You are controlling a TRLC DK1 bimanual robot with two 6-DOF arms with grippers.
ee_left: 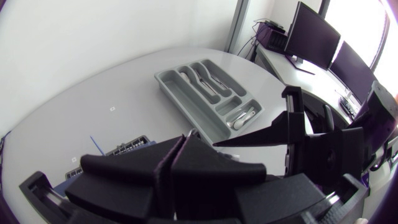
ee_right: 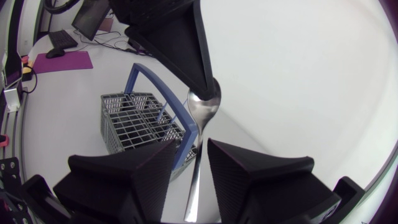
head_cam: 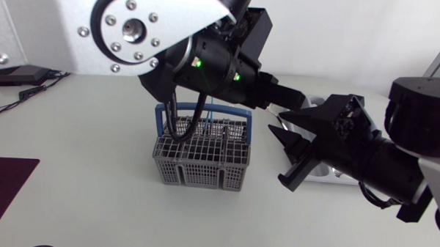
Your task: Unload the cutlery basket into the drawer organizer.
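Your left arm reaches in from the upper left past the middle of the table. Your left gripper (ee_right: 206, 74) has its two black fingers pressed together on the bowl end of a silver spoon (ee_right: 203, 107), which hangs handle-down above the table (ee_left: 93, 74). Your right gripper (ee_right: 190, 163) sits just under it with its fingers parted; the spoon's handle runs down the gap between them, nearer one finger, and you cannot tell whether it touches that finger. The grey wire cutlery basket (head_cam: 200, 158), with its blue carrying handle (head_cam: 160, 115), stands upright near the middle of the table, beside and below both grippers. The grey drawer organizer (ee_left: 181, 101) lies flat further across the table, apart from the basket, with cutlery lying in several of its compartments. Two green lights (head_cam: 198, 62) glow on your left arm. Two small marks (ee_left: 112, 107) on the tabletop are too small to read
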